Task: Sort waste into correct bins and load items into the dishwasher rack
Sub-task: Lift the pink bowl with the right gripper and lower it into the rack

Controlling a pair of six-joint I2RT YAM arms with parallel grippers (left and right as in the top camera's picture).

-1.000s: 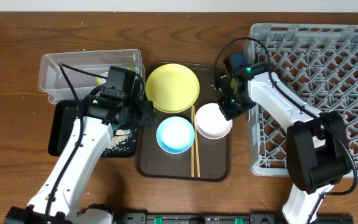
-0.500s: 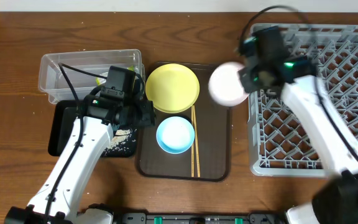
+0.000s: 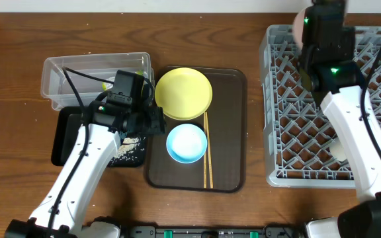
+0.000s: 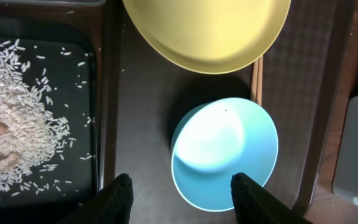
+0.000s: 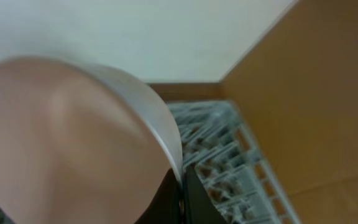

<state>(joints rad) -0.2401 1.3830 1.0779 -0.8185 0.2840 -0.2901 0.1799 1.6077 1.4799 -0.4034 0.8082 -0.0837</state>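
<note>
Right gripper [image 5: 180, 198] clamped on the rim of white bowl [image 5: 73, 143], bowl body sticking out to one side of the jaws, held up over the far corner of dishwasher rack [image 3: 376, 86] on the tray side. Left gripper [image 4: 182, 190] jaws apart, hovering over light blue bowl [image 4: 225, 149] on brown tray [image 3: 233, 132], bowl's near edge between the fingertips

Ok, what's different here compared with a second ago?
The right tool lifted the white bowl off the brown serving tray and carried it away and to the right, over the far left corner of the dishwasher rack. It has not let go. The left tool, yellow plate, blue bowl and chopsticks stayed put.
</note>
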